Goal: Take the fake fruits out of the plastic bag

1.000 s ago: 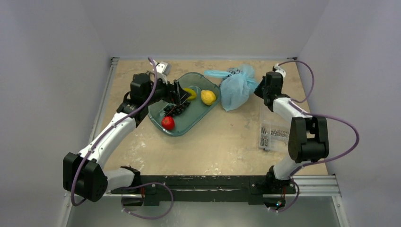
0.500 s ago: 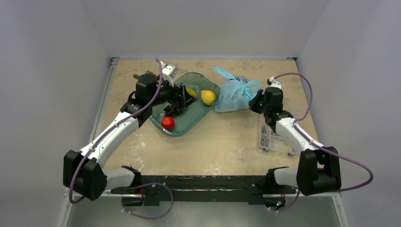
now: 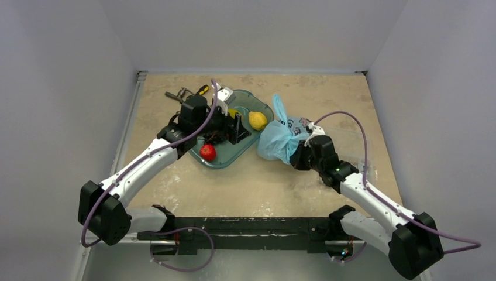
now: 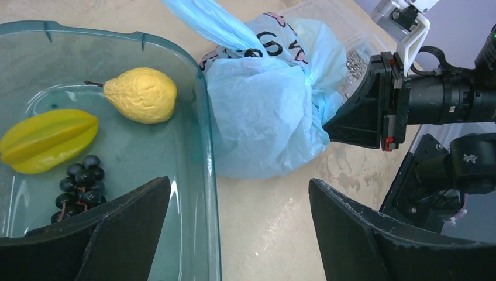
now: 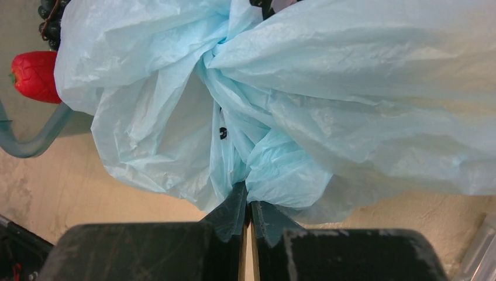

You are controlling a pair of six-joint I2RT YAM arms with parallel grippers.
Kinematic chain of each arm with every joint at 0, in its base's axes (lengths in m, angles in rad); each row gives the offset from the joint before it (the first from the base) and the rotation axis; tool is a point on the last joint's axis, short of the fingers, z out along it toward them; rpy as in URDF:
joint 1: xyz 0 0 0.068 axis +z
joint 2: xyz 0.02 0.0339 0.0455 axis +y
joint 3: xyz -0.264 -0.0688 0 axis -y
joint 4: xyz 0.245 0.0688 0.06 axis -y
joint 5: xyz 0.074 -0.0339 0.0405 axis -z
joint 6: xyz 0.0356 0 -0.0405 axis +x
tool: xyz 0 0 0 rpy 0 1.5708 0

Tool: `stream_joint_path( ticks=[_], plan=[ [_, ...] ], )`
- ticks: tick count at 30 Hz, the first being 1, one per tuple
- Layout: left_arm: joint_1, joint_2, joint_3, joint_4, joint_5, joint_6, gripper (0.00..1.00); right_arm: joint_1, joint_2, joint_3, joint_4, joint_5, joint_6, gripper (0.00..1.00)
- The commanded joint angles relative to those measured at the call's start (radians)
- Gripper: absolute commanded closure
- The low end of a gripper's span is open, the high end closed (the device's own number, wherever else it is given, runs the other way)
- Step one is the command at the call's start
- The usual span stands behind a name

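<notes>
The light-blue plastic bag [image 3: 275, 139] lies bunched on the table just right of the teal tray, one handle sticking up. It also shows in the left wrist view [image 4: 263, 111] and fills the right wrist view [image 5: 245, 99]. The fake fruits lie in the tray. My right gripper [image 3: 298, 157] is shut on a gathered fold of the bag [image 5: 248, 196]. My left gripper [image 3: 243, 130] is open and empty, high over the tray's right rim, its jaws spread wide [image 4: 240, 234] facing the bag.
The teal tray [image 3: 252, 104] holds a yellow pear [image 3: 257, 120], a star fruit [image 4: 50, 139], black grapes [image 4: 82, 181] and a red fruit [image 3: 207, 151]. Tools [image 3: 181, 93] lie at the back left. A clear box of screws [image 4: 354, 58] stands right of the bag.
My right gripper has pulled the bag toward the near side and left, close to the tray. My left gripper has moved right across the tray toward the bag.
</notes>
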Motion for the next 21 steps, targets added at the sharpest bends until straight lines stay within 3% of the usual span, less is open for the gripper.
stream_joint_path(
  ticks=[1,3,5,9,15,21],
  plan=[
    [-0.077,0.022,0.057,-0.034,-0.053,0.072,0.12,0.006,-0.074,-0.042,-0.014,-0.071,0.024,0.97],
    [-0.113,0.029,0.052,-0.018,-0.075,0.079,0.13,0.007,-0.114,-0.046,-0.033,-0.062,0.024,0.90],
    [-0.153,0.053,0.050,0.012,-0.116,0.079,0.13,0.007,-0.173,-0.030,-0.058,-0.034,0.041,0.74],
    [-0.251,0.161,0.210,-0.095,-0.259,0.144,0.14,0.006,-0.229,0.025,-0.115,0.088,0.048,0.53],
    [-0.349,0.375,0.384,-0.146,-0.362,0.260,0.20,0.007,-0.267,0.081,-0.140,0.284,0.109,0.48],
    [-0.372,0.524,0.557,-0.247,-0.422,0.247,0.42,0.007,-0.337,0.048,-0.089,0.376,0.236,0.53]
  ],
)
